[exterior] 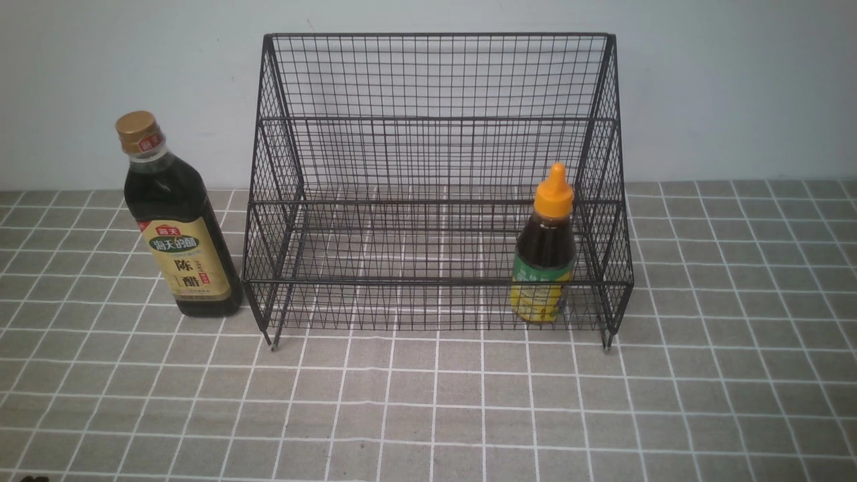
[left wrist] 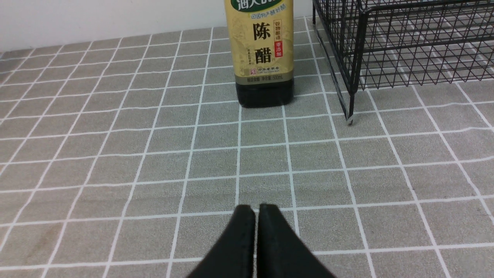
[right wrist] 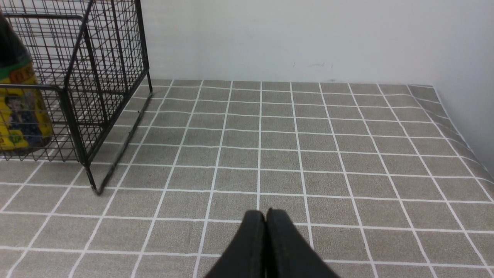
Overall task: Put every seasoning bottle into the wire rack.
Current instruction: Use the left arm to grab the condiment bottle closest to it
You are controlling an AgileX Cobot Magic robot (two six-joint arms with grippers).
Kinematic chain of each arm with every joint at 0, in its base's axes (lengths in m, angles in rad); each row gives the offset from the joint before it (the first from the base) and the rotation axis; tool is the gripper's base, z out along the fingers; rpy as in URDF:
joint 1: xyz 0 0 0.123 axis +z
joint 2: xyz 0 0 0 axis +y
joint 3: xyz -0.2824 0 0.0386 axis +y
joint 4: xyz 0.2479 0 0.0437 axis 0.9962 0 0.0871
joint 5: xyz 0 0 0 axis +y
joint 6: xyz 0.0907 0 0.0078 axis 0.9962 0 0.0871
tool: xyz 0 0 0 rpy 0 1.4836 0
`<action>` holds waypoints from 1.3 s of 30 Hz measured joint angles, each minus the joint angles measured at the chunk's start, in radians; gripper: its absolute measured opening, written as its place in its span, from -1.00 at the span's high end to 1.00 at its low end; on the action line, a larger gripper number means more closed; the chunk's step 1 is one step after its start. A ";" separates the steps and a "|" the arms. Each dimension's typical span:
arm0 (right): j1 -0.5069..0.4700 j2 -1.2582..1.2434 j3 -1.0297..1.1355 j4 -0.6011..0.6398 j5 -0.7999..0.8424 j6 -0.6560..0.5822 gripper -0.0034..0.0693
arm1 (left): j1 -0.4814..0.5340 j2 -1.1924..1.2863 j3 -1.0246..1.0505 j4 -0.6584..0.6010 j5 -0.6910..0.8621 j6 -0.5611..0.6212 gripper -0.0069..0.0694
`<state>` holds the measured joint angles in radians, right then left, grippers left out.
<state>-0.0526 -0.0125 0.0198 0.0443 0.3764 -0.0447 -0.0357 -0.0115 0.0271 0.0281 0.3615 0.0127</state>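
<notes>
The black wire rack (exterior: pixel 435 120) stands at the back middle of the table. A tall dark seasoning bottle (exterior: pixel 175 221) with a gold cap and beige label stands upright on the cloth just left of the rack. A short bottle (exterior: pixel 546 258) with an orange nozzle cap stands inside the rack's lowest tier at its right end. Neither gripper shows in the front view. My left gripper (left wrist: pixel 256 208) is shut and empty, low over the cloth, well short of the tall bottle (left wrist: pixel 263 54). My right gripper (right wrist: pixel 265 213) is shut and empty, right of the rack (right wrist: pixel 88 77) and short bottle (right wrist: pixel 19 108).
A grey cloth with a white grid (exterior: pixel 428 402) covers the table. A pale wall (exterior: pixel 736 87) runs along the back, and a side wall (right wrist: pixel 467 77) closes the table's far right edge.
</notes>
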 joint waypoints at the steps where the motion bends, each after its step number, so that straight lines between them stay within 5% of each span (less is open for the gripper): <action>1: 0.000 0.000 0.000 0.000 0.000 0.000 0.94 | 0.000 0.000 0.001 -0.016 -0.021 -0.013 0.84; 7: 0.000 0.000 0.000 0.000 0.000 0.000 0.94 | 0.000 0.000 0.001 -0.185 -0.329 -0.105 0.84; 16: 0.000 0.000 0.000 0.000 0.000 0.000 0.94 | 0.000 0.043 -0.008 -0.251 -0.825 -0.154 0.84; 25: 0.000 0.000 0.000 0.000 0.000 0.000 0.94 | 0.000 0.480 -0.253 -0.028 -0.823 -0.160 0.77; 39: 0.000 0.000 0.000 0.000 0.000 0.000 0.94 | 0.000 1.186 -0.672 0.047 -0.841 -0.140 -0.55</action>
<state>-0.0526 -0.0125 0.0198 0.0443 0.3764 -0.0447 -0.0357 1.1750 -0.6452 0.0752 -0.4796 -0.1275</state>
